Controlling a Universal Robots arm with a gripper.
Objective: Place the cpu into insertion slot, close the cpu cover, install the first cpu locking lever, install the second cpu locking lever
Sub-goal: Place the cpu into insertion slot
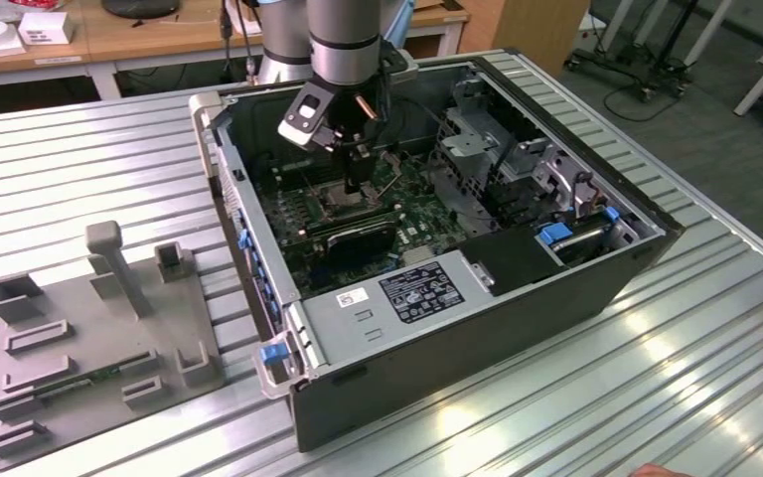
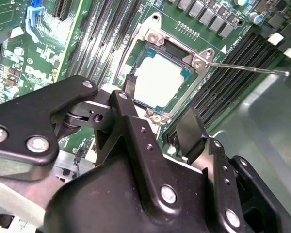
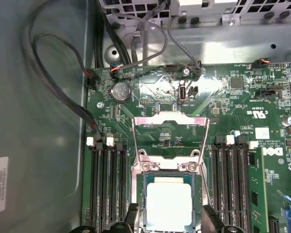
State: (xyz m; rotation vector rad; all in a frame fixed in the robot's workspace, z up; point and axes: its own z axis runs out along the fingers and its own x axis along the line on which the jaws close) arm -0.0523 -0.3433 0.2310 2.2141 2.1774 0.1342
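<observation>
We judge the first step done: the chip (image 2: 160,80) lies in the socket (image 3: 143,194); the claw (image 3: 169,209) hangs open astride it, holding nothing. The cover (image 3: 169,127) is folded back, not yet closed.

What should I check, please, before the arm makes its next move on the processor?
1. Seating: the chip lies inside the socket and looks level: ok.
2. Grip: the gripper is open, with its fingers one on each side of the chip: ok.
3. Clearance between the fingers and the chip's edges: cannot tell.
4. Path above the chip: the cover is swung back off the socket in the first wrist view: ok, though it is not closed.
5. Locking: the lever sticks out sideways and is unlatched: not ok.
</observation>
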